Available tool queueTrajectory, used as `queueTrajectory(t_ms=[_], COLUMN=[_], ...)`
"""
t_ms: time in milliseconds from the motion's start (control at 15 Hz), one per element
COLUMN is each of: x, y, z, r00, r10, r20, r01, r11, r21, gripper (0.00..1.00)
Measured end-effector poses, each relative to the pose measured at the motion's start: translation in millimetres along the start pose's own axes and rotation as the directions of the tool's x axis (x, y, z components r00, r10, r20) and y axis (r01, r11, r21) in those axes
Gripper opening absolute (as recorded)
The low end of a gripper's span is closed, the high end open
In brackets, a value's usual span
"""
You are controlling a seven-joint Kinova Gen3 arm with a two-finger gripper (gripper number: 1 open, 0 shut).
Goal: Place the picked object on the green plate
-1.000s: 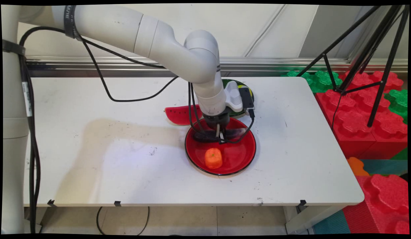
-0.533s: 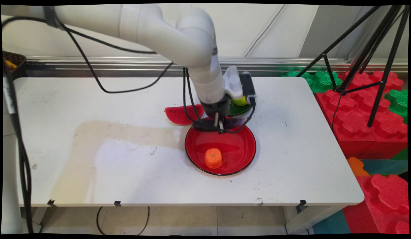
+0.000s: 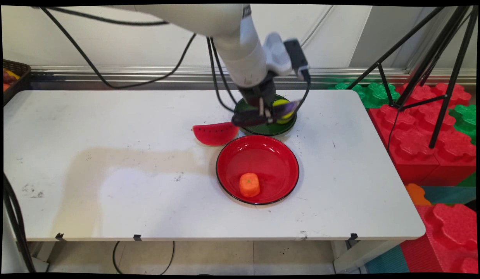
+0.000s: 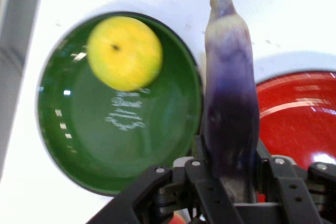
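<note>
In the main view, the pincer [image 3: 264, 113] is seen in the upper middle of the frame, raised above the white table [image 3: 108, 162] and closed on a purple eggplant [image 3: 263, 115], which is held crosswise and clear of the table. Directly behind the eggplant a green plate [image 3: 268, 128] is seen, with a yellow fruit [image 3: 283, 111] lying in it, partly hidden by the eggplant. Just below the green plate, at the centre of the frame, a red plate [image 3: 271, 159] rests on the table, and an orange piece of fruit [image 3: 249, 184] lies in its lower part. A watermelon slice [image 3: 214, 133] lies on the table just left of the two plates, near the red plate's upper left rim.

In the hand view, the eggplant [image 4: 230, 98] is seen rising from the pincer [image 4: 231, 182] at the bottom edge towards the top of the frame, clamped between the two fingers. The green plate [image 4: 79, 145] fills the left half, with the yellow fruit [image 4: 124, 52] in its upper part. A part of the red plate [image 4: 299, 124] is shown at the right edge, beside the eggplant.
</note>
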Motion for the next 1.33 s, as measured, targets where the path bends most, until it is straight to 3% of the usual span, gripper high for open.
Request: queueTrajectory(t_ms=[267,533,800,1333], x=[11,20,25,27], y=[-16,-38,-62,-97], z=[-11,-7,13,69], r00=[0.997,0.986,0.974,0.945], r10=[-0.075,-0.154,-0.218,-0.323], r20=[-0.033,-0.057,-0.065,-0.055], r01=[0.077,0.16,0.226,0.327], r11=[0.996,0.981,0.962,0.927], r21=[0.054,0.111,0.151,0.181], gripper=[0.0,0.0,0.0,0.0])
